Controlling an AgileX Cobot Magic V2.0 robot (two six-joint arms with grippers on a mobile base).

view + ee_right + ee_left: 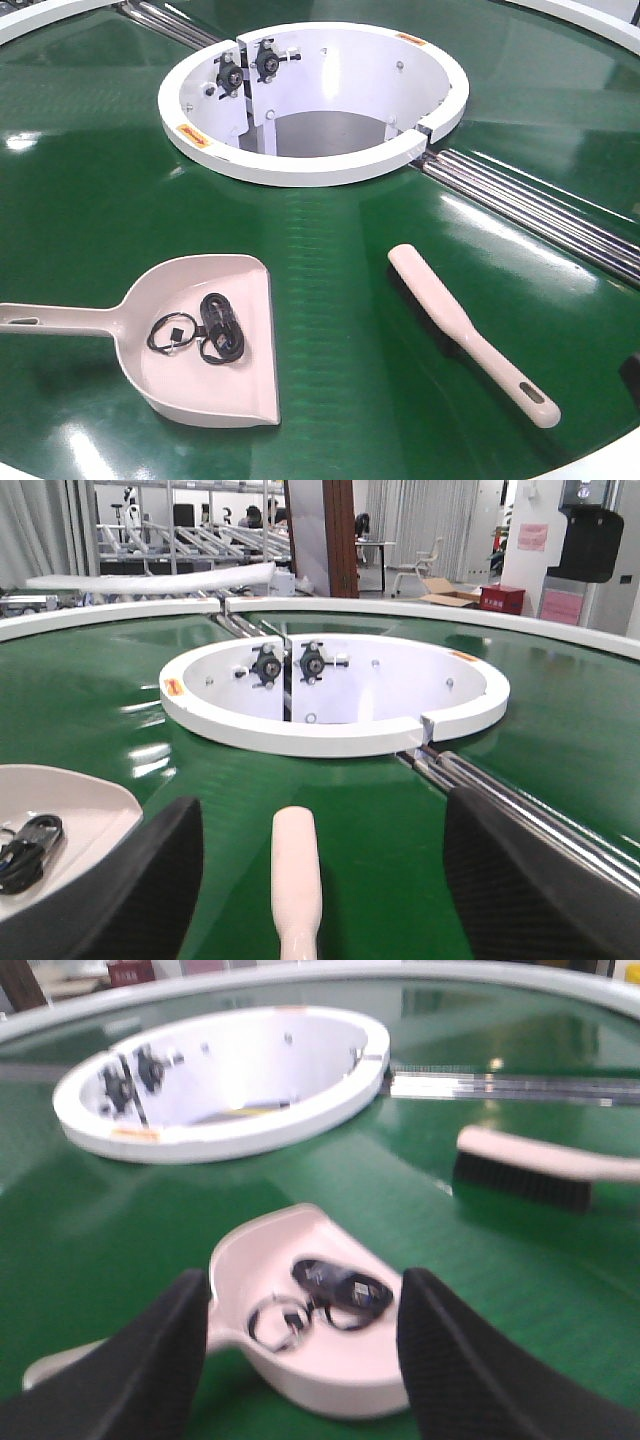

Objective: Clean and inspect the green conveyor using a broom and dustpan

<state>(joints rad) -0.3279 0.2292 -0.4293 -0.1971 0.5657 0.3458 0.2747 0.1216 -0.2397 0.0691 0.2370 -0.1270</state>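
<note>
Currently both tools lie flat on the conveyor (pixel 330 260), ready for pickup: dustpan (pixel 200 340), left, holding a coiled black cable (pixel 215 330); broom (pixel 470 335), right. Left gripper (pixel 300 1350) hangs spread well back from the dustpan, right gripper (pixel 320 880) spread clear of the broom.

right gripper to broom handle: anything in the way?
Nothing visible. The right gripper is open, its jaws in the air clear of the broom, with only bare green conveyor around it. The dustpan sits off to the side.
</note>
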